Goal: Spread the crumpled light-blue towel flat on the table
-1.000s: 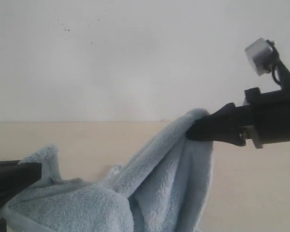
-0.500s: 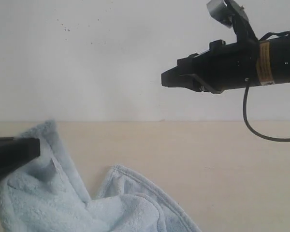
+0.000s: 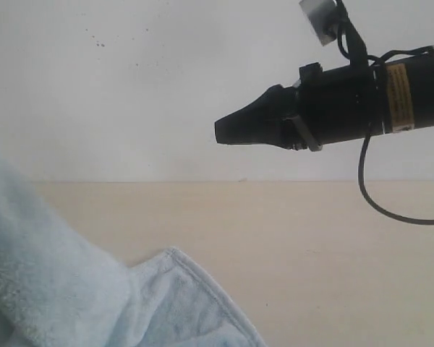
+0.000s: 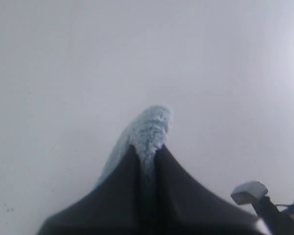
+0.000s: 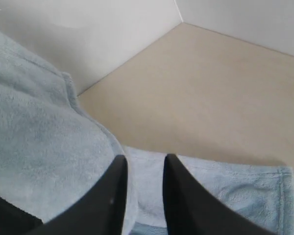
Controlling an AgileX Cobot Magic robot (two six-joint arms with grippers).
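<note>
The left gripper (image 4: 146, 157) is clamped on a tuft of the pale blue towel (image 3: 50, 289), hoisting one side of it high at the left of the exterior view, while the rest trails onto the table (image 3: 333, 246). The right gripper (image 3: 224, 131) hangs empty in front of the wall (image 3: 130, 87), well above the cloth, its fingers slightly parted. With only a small pinch carrying the cloth, it could slip free and drop in a heap, or the hanging part could fold over itself when lowered. A second ago the right gripper held a raised fold low over the table. It has since let go and risen, and the towel's left side has climbed.
</note>
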